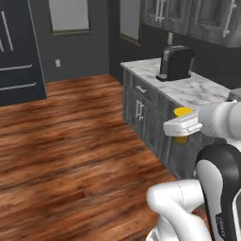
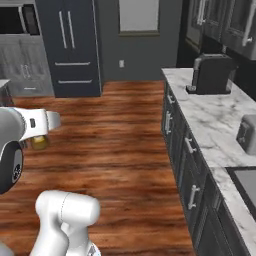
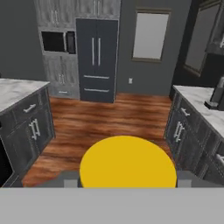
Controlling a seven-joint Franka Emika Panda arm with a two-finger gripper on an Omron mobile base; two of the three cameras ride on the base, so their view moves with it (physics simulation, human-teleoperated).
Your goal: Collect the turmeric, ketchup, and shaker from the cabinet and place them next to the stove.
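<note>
The claw (image 1: 182, 126) was closed partway around the turmeric (image 1: 182, 113), its fingers spread to the width of the jar and gripping it from either side, so that the jar hung in the air with the arm, clear of the floor and of every counter. In the hand view the jar's round yellow cap (image 3: 127, 161) sat directly between the two finger tips, close under the camera. In the right base view the jar's yellow-orange body (image 2: 40, 142) showed just below the white hand. Ahead of the claw, across a stretch of wooden floor (image 3: 109, 118), stood a tall dark refrigerator (image 3: 96, 60) with a pale window (image 3: 150, 36) beside it on the same wall. A marble counter (image 1: 188, 87) over grey cabinets ran along the claw's right side, and a black coffee machine (image 1: 175, 62) stood on it, well apart from the held jar. Another marble-topped counter (image 3: 17, 89) lay off to the claw's left.
</note>
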